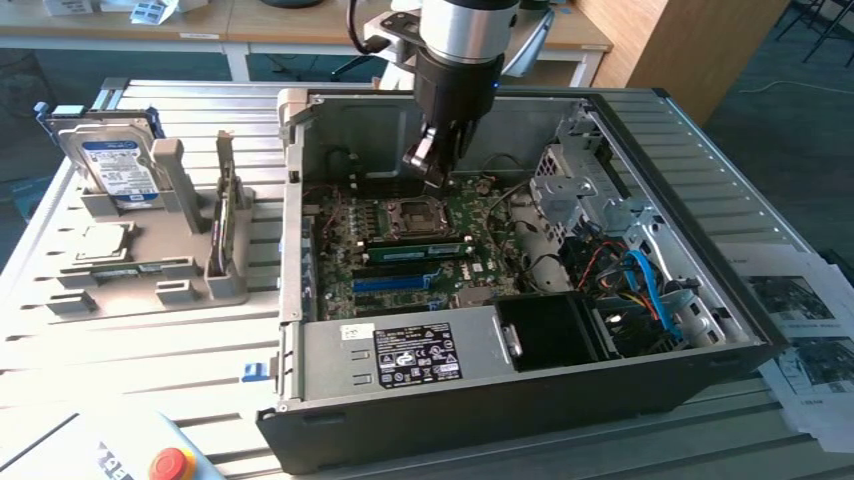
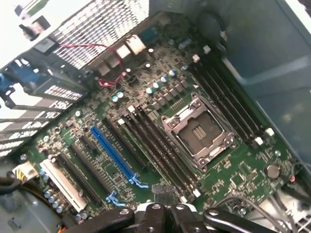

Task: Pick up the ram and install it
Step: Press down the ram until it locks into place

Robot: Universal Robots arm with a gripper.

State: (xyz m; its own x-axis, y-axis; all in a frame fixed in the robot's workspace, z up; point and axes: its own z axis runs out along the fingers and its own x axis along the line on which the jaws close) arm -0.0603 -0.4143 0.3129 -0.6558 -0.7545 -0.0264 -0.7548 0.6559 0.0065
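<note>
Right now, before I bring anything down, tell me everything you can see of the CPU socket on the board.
The CPU socket is a square frame of silvery metal lying flat on the green motherboard inside the open case. Its plate looks closed, and the open middle shows a dark contact field with no cooler over it. Long dark memory slots run along two opposite sides. Nothing touches it.

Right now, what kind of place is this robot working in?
Probably a robotics lab or computer-assembly test bench. An open PC case lies on a slatted metal table, a hard drive stands in a grey parts fixture beside it, and desks line the background.
</note>
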